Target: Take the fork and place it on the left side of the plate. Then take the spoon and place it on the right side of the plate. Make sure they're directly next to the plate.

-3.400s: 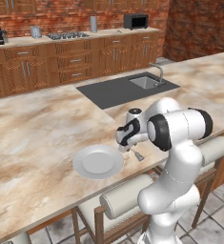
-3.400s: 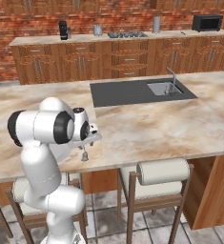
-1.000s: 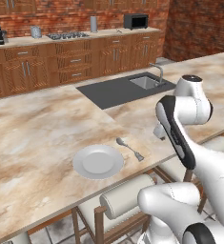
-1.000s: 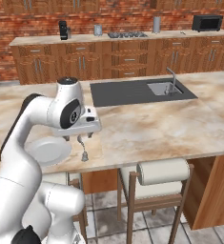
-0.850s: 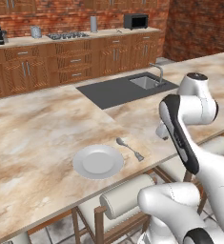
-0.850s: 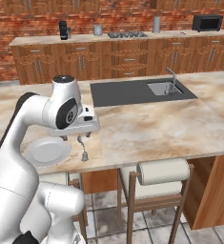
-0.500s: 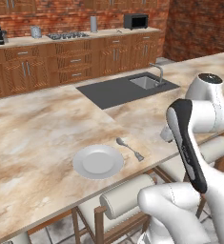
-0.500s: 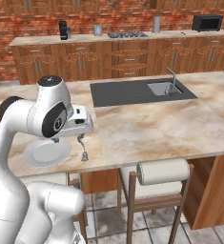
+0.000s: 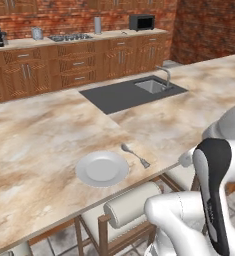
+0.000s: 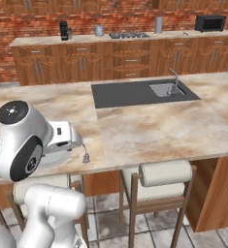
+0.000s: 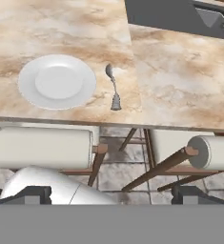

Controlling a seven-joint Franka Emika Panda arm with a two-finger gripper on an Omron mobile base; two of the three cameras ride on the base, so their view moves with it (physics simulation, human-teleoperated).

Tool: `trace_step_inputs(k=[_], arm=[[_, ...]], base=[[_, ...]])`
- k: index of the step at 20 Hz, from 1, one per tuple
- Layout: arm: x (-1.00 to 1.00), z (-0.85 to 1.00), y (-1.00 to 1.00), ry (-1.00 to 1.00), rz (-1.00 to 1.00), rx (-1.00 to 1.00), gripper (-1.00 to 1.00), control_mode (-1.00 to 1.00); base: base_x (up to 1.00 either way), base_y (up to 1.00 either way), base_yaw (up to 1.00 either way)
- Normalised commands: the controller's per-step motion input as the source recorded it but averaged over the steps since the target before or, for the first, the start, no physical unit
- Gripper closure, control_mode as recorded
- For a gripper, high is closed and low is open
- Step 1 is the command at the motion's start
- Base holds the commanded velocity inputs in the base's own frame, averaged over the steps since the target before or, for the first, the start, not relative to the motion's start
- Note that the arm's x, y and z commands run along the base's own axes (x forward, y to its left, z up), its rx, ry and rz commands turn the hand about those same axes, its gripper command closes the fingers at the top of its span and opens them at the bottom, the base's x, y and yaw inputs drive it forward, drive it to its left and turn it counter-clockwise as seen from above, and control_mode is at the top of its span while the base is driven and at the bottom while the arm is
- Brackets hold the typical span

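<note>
1. The spoon [image 11: 114, 88] is lying on the counter [image 11: 180, 95] just right of the plate [image 11: 57, 81], near but not touching it, close to the front edge.
2. In the hand view the gripper [image 11: 111, 200] is hanging well back from the counter, above the stools [image 11: 42, 147]; its two dark tips are standing wide apart, holding nothing, with the spoon far ahead between them.
3. The spoon is slim grey metal, with an oval bowl pointing away from the edge and a thin handle widening at its end.
4. The plate is round, white and smooth; the counter is veined beige marble, with a dark inset sink [image 9: 134, 91].
5. The left base view is showing the spoon [image 9: 135, 155] fully; in the right base view the arm [image 10: 28, 140] is covering most of the plate [image 10: 55, 157].
</note>
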Motion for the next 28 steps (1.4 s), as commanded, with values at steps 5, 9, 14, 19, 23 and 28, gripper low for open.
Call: trace_step_inputs(k=[5, 9, 14, 19, 23, 28], arm=[[0.0, 0.0, 0.0, 0.0, 0.0, 0.0, -1.0, 1.0], [0.0, 0.0, 0.0, 0.0, 0.0, 0.0, -1.0, 1.0], [0.0, 0.0, 0.0, 0.0, 0.0, 0.0, -1.0, 1.0], [0.0, 0.0, 0.0, 0.0, 0.0, 0.0, -1.0, 1.0], [0.0, 0.0, 0.0, 0.0, 0.0, 0.0, -1.0, 1.0], [0.0, 0.0, 0.0, 0.0, 0.0, 0.0, -1.0, 1.0]], base=[[-0.32, -0.29, -0.12], [0.0, -0.77, -0.1], [0.06, -0.95, -0.05], [0.12, -1.0, 0.0], [0.04, -1.0, 0.0], [0.13, -1.0, 0.0]])
